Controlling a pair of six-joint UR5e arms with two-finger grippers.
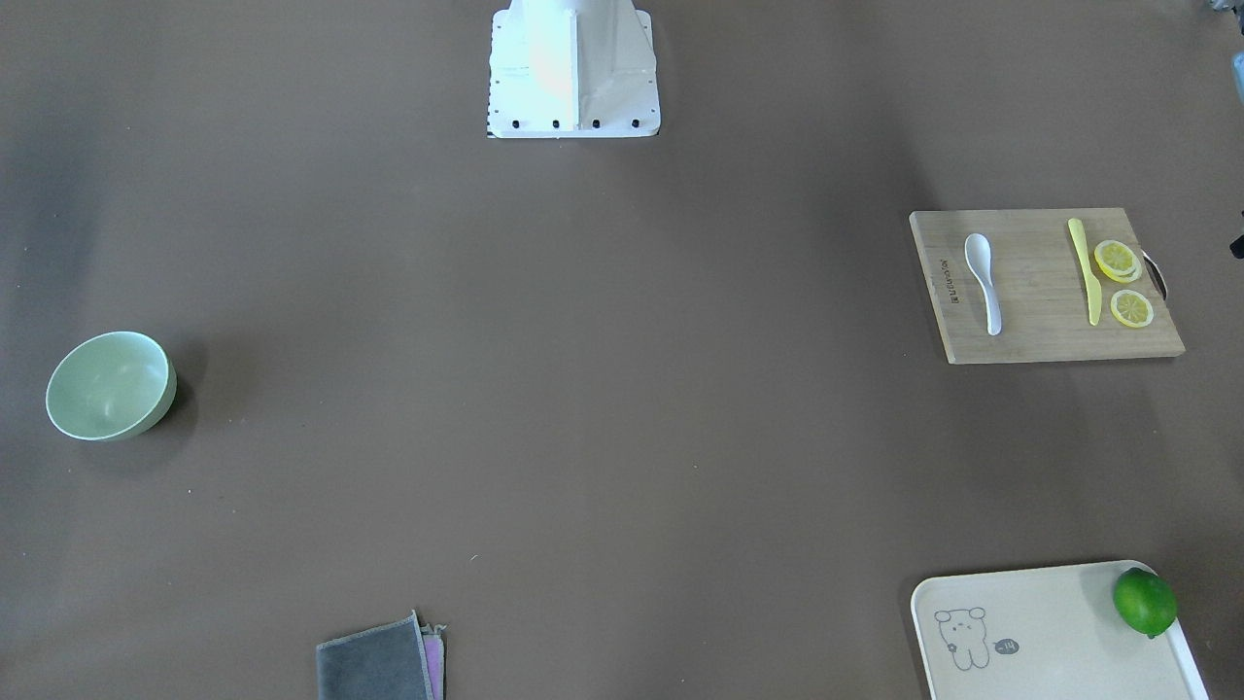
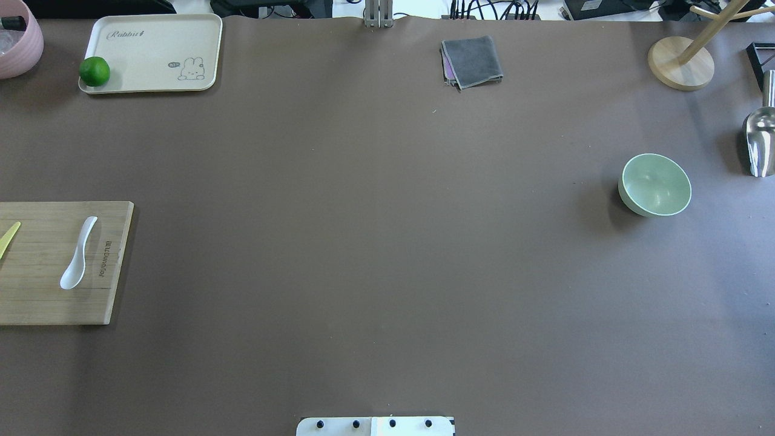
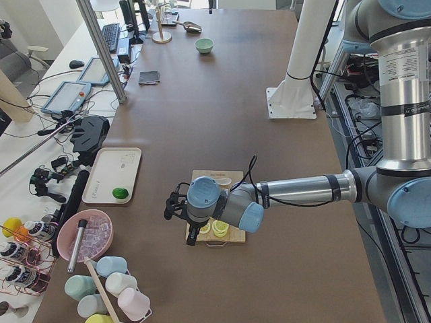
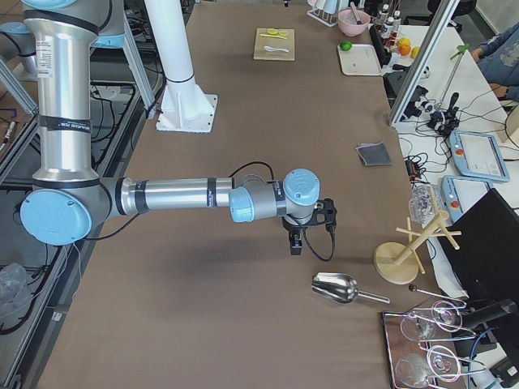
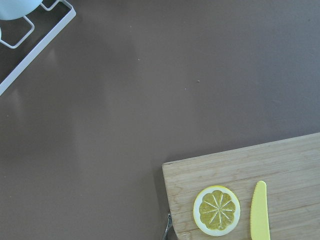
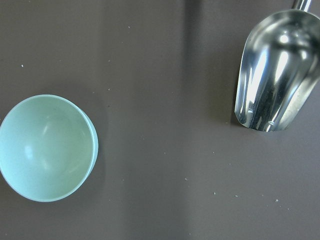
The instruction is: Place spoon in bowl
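While the room around it is crowded with desks, cables and tablets, the long brown table [image 2: 387, 242] is a plain matte sheet with a few specks on it. Two arms reach out over it from one white base [image 1: 573, 78]. The left arm [image 3: 303, 188] hangs its gripper [image 3: 172, 207] over the lemon end of the cutting board. The right arm [image 4: 178, 194] holds its gripper [image 4: 296, 243] above bare table between the bowl and the scoop. Only the side cameras catch either claw, so I cannot tell whether the fingers are spread or pressed together.

One wooden cutting board [image 1: 1040, 326] lies at the robot's left end of the table. One cream tray [image 1: 1050, 622] with a rabbit drawing sits at the far left corner. One mint-green bowl [image 1: 107, 384] stands upright and empty at the robot's right, well apart from the board. One folded grey cloth [image 1: 374, 666] rests on a purple layer near the far edge. One steel scoop [image 2: 760, 142] lies beyond the bowl.

The single white spoon [image 1: 985, 290] lies flat on the board, scoop toward the robot, on the side nearer the table's middle. One yellow knife [image 1: 1086, 270] lies parallel to it, apart. One lime [image 1: 1145, 602] sits on the tray's corner. Three lemon slices [image 1: 1131, 308] lie just beside the knife, two of them overlapping.
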